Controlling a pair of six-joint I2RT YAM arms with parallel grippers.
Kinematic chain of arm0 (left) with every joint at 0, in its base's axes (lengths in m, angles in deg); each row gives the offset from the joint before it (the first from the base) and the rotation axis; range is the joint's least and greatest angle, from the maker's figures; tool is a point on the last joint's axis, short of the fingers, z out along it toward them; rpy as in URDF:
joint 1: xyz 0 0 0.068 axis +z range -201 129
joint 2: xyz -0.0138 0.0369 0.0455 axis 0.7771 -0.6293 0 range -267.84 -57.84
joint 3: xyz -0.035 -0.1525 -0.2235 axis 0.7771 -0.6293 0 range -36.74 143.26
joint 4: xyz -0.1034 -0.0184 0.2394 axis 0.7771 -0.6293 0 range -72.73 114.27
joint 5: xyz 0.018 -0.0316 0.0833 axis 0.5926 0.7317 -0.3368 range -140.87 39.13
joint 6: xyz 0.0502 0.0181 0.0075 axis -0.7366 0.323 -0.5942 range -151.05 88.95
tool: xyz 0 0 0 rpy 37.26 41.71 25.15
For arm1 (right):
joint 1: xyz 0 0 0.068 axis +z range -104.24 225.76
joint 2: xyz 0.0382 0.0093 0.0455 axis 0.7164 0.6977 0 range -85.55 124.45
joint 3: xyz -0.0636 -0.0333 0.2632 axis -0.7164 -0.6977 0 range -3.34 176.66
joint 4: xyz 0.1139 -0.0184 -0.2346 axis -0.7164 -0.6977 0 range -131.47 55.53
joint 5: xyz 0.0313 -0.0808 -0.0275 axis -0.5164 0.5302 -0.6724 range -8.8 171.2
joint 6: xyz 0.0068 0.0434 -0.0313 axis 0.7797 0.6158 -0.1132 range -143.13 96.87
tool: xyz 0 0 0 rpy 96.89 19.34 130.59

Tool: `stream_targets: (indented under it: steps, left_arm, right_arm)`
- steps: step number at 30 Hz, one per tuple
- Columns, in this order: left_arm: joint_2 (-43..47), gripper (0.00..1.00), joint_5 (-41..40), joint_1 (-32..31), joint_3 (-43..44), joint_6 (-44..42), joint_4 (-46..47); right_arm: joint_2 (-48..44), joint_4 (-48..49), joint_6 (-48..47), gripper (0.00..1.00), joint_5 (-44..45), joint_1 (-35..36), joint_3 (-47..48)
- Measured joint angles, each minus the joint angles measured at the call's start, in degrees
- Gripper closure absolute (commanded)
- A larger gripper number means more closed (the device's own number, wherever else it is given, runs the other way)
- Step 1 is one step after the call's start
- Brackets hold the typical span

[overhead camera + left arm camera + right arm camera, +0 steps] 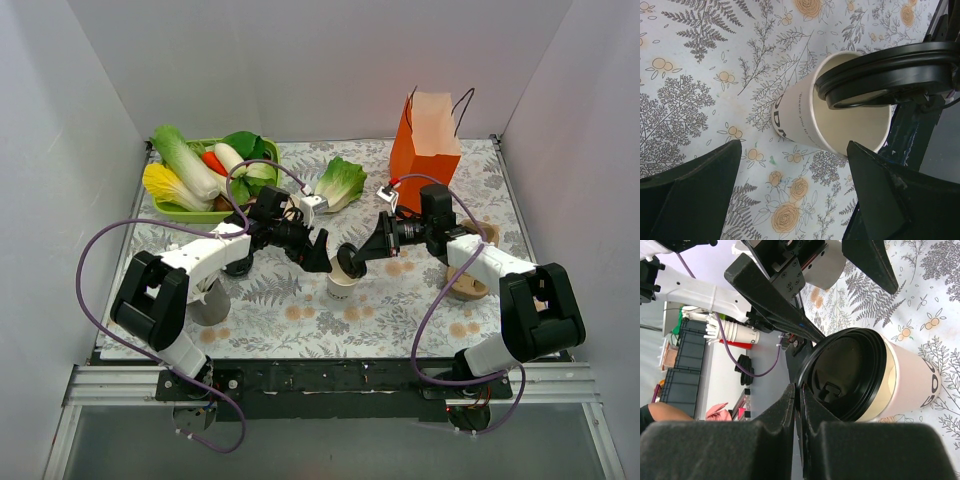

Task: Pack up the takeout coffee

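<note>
The takeout coffee cup [342, 287], a small white paper cup, stands upright mid-table. My right gripper [354, 256] is shut on the edge of its black round lid [845, 375]. It holds the lid tilted over the cup's rim, which is still partly uncovered [855, 125]. My left gripper [318, 256] is open and empty, just left of the cup. In the left wrist view the cup [800, 115] sits just beyond the spread fingertips [730, 155]. The orange paper bag [425, 150] stands open at the back right.
A green basket of vegetables [205, 212] sits at the back left, with a loose cabbage [340, 183] beside it. A grey cup-like cylinder [210, 303] stands under my left arm. A brown cardboard cup carrier lies by my right arm. White walls enclose the table.
</note>
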Motion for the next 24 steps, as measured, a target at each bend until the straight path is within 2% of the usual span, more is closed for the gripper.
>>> stream_targets:
  steps: [12,24]
  left_arm:
    - [0.0,0.13,0.04,0.0,-1.01,-0.02,0.31]
    - [0.02,0.13,1.2,0.0,-1.79,-0.07,-0.04]
  right_arm:
    - [0.0,-2.23,-1.18,0.77,0.26,-1.51,0.02]
    - [0.0,-4.98,-2.73,0.72,1.16,-1.53,0.13]
